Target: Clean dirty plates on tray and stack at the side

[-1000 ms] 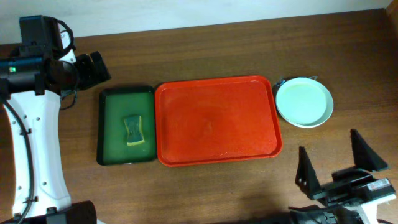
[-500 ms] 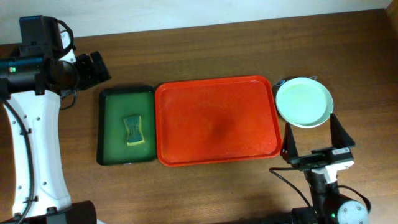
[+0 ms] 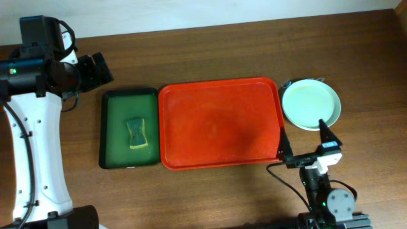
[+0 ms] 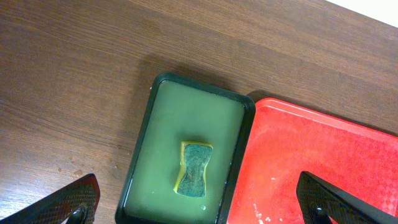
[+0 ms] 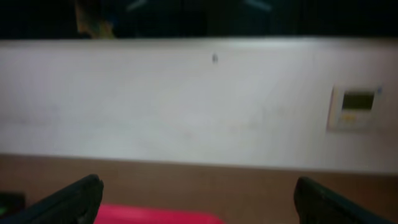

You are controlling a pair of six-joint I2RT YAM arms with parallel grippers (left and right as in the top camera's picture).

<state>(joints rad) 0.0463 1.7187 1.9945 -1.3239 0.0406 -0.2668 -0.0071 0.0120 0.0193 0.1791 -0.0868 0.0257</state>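
Clearance: bright red rectangular plastic tray (image 3: 219,122), with rounded corners and a raised rim, is seen bare at mid-worktop (image 3: 210,44). A smaller dark green tray (image 3: 108,127) is set just beside its left edge, with a waisted yellow-green sponge (image 3: 136,132) lying in it. Pale mint round glossy plate (image 3: 311,104) is parked off the red tray, just beside its far right corner; stack count cannot be told. Left claw (image 3: 102,70) is held spread wide near the green tray's far left corner. Right claw (image 3: 304,138) is likewise spread wide, near the plate's front edge.
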